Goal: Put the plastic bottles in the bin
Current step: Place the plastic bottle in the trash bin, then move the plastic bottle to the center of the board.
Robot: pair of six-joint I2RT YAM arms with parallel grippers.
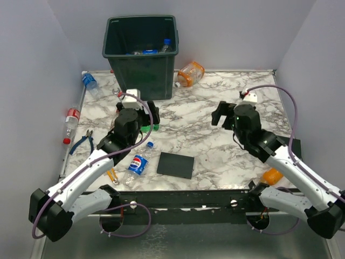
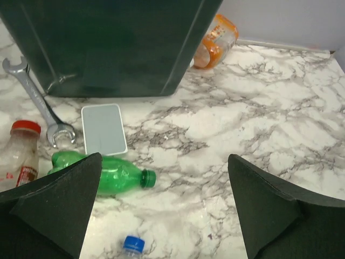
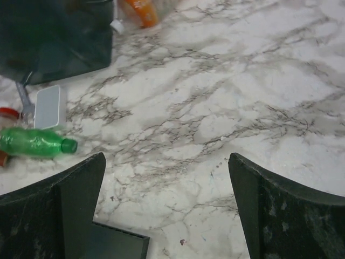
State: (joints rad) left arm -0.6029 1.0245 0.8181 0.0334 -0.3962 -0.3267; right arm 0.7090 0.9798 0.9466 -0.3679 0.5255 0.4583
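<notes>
The dark green bin (image 1: 141, 56) stands at the back, with a few bottles inside (image 1: 157, 49). My left gripper (image 1: 150, 115) is open and empty, just in front of the bin. A green bottle (image 2: 119, 176) lies by its left finger. A red-capped bottle (image 2: 19, 153) lies further left, and a blue cap (image 2: 132, 245) shows below. A Pepsi bottle (image 1: 138, 162) lies near the front. An orange bottle (image 1: 190, 74) lies right of the bin. My right gripper (image 1: 221, 115) is open and empty over bare marble. Another orange bottle (image 1: 272, 175) lies by the right arm.
A black square plate (image 1: 176, 164) lies front centre. A wrench (image 2: 36, 100) and a flat white device (image 2: 103, 128) lie before the bin. Blue pliers (image 1: 83, 142) lie at the left edge. More bottles lie far left (image 1: 89, 81) at the table's left edge (image 1: 70, 123).
</notes>
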